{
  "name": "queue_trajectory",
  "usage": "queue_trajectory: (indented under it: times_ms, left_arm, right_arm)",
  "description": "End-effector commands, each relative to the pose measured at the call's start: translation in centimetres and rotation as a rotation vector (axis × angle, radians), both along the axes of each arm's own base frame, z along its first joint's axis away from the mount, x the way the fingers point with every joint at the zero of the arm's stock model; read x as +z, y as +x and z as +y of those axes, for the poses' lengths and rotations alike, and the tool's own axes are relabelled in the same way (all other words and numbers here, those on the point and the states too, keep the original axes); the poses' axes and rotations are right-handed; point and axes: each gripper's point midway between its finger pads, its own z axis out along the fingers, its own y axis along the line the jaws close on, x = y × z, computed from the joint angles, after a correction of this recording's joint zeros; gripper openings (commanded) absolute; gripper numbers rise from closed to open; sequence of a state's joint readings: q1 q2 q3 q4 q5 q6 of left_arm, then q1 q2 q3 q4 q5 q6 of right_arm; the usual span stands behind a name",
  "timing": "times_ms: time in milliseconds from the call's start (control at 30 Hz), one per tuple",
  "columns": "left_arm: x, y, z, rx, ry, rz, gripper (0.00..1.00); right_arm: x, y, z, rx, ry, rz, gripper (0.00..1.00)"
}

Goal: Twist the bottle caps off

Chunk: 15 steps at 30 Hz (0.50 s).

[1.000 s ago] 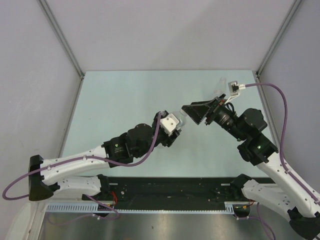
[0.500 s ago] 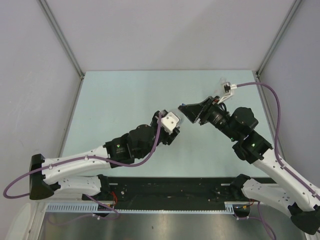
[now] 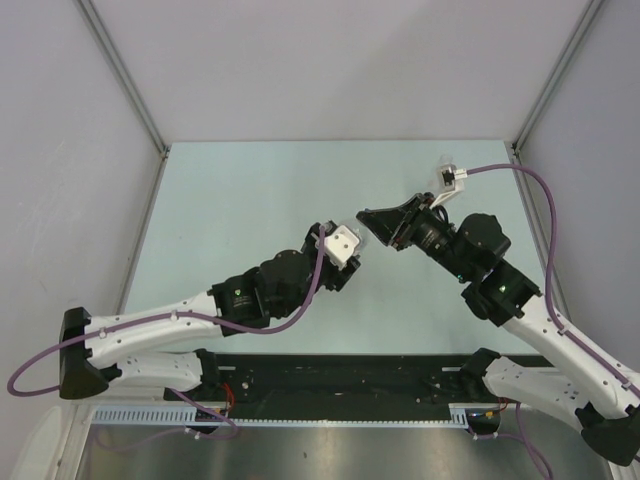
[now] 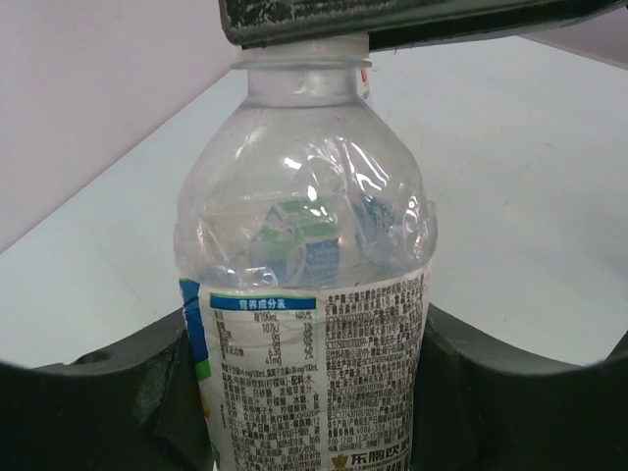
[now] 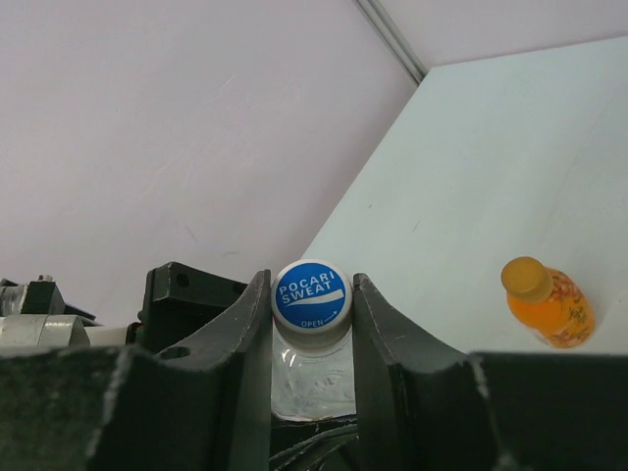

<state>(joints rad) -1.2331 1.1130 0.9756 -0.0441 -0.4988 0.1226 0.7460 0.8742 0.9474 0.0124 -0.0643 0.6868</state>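
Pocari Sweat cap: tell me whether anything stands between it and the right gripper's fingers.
Nothing visible does. The right gripper is shut on the Pocari Sweat cap, with a finger touching each side. The left gripper clamps the clear bottle by its body.

Pale green table (image 3: 230, 200), squat orange bottle (image 5: 547, 306) standing upright on it

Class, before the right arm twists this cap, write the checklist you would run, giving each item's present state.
1. The left gripper clamps the clear bottle: ok.
2. The right gripper is shut on the blue-marked cap: ok.
3. Cap centred between the fingers: ok.
4. Cap already loosened: cannot tell.
5. The orange bottle stands apart from the grip: ok.
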Motion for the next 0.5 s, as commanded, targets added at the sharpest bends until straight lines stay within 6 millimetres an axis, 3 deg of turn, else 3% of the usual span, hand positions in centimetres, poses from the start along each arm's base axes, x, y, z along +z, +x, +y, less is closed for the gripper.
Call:
queue_trajectory:
  times_ms: [0, 167, 333, 467]
  left_arm:
    - [1.1, -0.4, -0.3, -0.019, -0.046, -0.016, 0.0]
    - [1.9, -2.1, -0.8, -0.125, -0.087, -0.002, 0.0]
    - [3.2, -6.6, -2.7, -0.422, -0.137, -0.003, 0.0]
    - [4.1, -10.5, -3.3, -0.644, -0.173, 0.03, 0.0]
  right_arm:
    - [2.3, -0.3, 0.0, -0.003, 0.025, -0.059, 0.03]
    - [2.3, -0.5, 0.0, 0.004, -0.017, -0.115, 0.0]
    - [2.3, -1.3, 0.7, 0.068, -0.076, -0.202, 0.0]
    - [2.9, -3.8, 1.7, 0.212, -0.088, -0.308, 0.0]
